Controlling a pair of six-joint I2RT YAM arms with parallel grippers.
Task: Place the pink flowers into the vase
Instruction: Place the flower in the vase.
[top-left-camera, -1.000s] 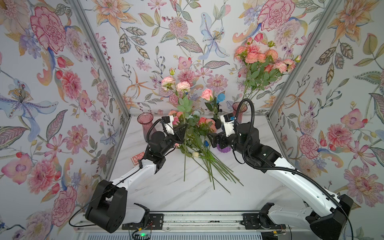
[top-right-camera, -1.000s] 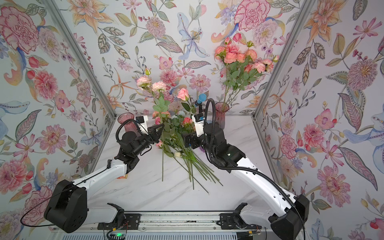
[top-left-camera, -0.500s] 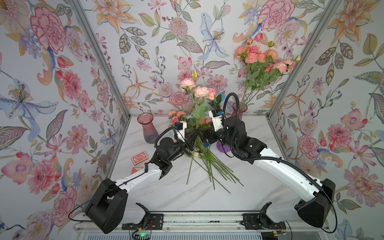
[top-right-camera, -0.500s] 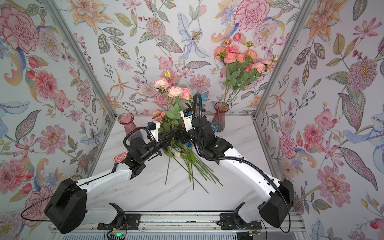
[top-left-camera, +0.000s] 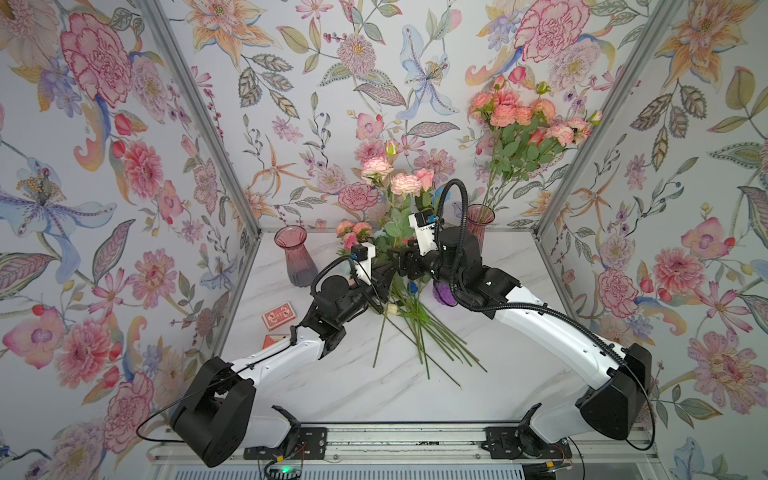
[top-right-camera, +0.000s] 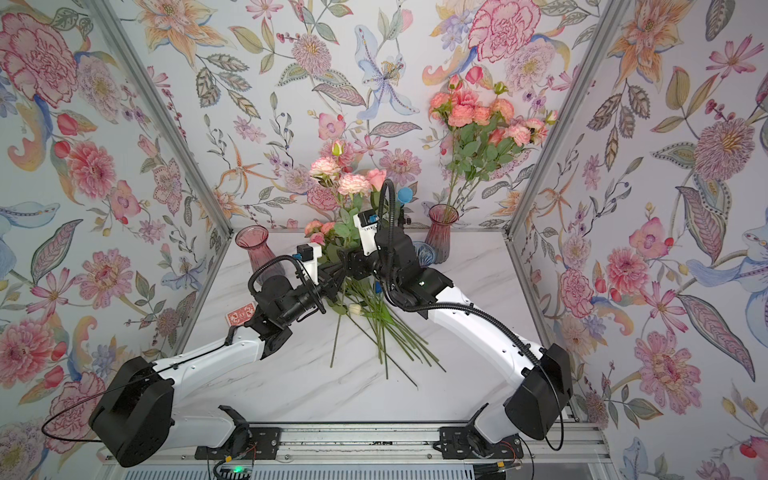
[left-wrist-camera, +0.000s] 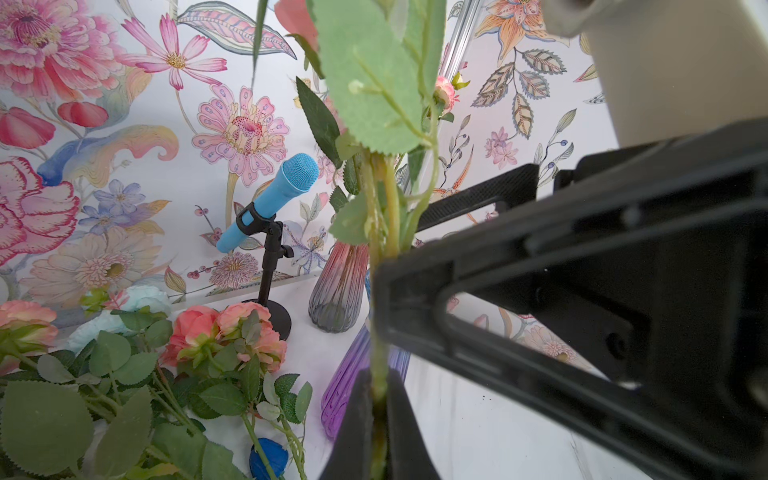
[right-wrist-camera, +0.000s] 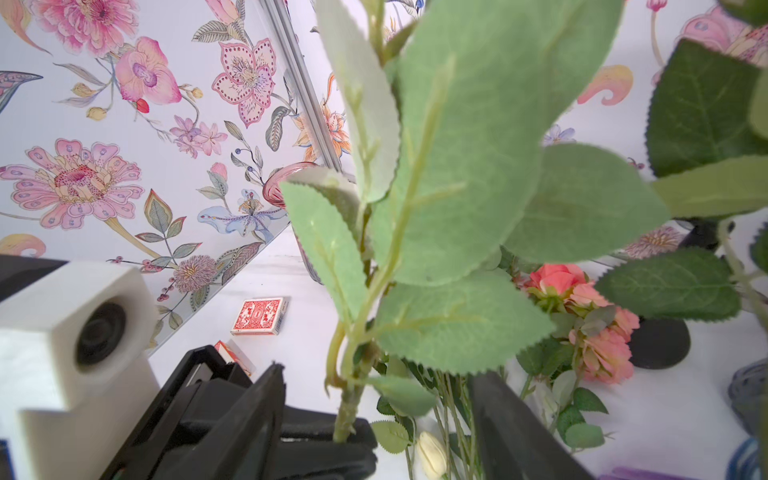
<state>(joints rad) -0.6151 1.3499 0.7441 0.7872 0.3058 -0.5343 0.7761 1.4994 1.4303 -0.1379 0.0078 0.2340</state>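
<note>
We see the marble table (top-left-camera: 365, 399) spread beneath both sets of jaws, which meet above its middle. The left arm (top-left-camera: 286, 357) and the right arm (top-left-camera: 540, 328) reach in from the near rail, their tips almost nose to nose.

Behind the right gripper (right-wrist-camera: 378, 374), and well apart from it, the vase (top-left-camera: 478, 222) stands upright at the back wall with a pink bouquet (top-left-camera: 515, 116) rising from its mouth.

The held pink flowers (top-left-camera: 405, 183) stand upright, with their blooms high above the jaws and their leaves just above them. The left gripper (left-wrist-camera: 380, 415) is clenched on that stem. In the left wrist view we see the stem pinched between its fingers (left-wrist-camera: 353, 436). The right gripper's jaws are released: its fingers (right-wrist-camera: 511, 432) flank the same stem just above the left grip, with a gap on either side.

Below both jaws the loose pink flowers (left-wrist-camera: 232, 324) lie flat on the marble, their stems fanning toward the rail.

An empty pink vase (top-left-camera: 296, 257) stands upright beyond the left wrist, well apart from the jaws. A purple vase (left-wrist-camera: 347, 395) sits below the right wrist.

A blue microphone (left-wrist-camera: 270, 199) on a black stand is behind the jaws, near the back wall. A red card deck (top-left-camera: 278, 314) lies on the table, well outside the left jaws. A white bud (right-wrist-camera: 432, 453) lies among the stems beneath the jaws.
</note>
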